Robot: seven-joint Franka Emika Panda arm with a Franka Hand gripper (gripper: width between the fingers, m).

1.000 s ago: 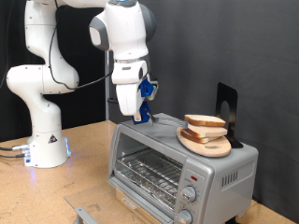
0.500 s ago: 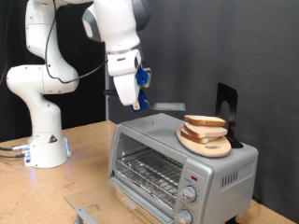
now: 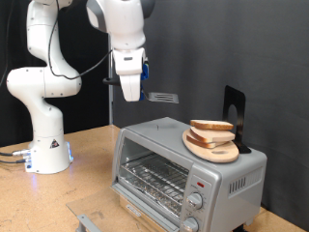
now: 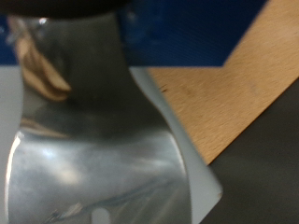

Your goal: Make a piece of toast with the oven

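Below gripper [image 3: 132, 97]: oven, apart.

Brushed silver metal oven [image 3: 188, 164]; wooden plate [image 3: 214, 148]; glossy, seemingly metal spatula [image 4: 93, 140]; matt wood tabletop [image 3: 87, 169].

Exterior view: fixed camera off the arm, above oven height, facing the dark backdrop; takes in the arm's base, the bench [image 3: 92, 155] and the oven [image 3: 188, 174] at the exterior view's right, mid distance. Wrist view: on the hand, very close behind a shiny spatula blade [image 4: 93, 140] that fills most of it, blurred. Shared: the spatula [image 3: 159, 97] and bench wood [image 4: 238, 84].
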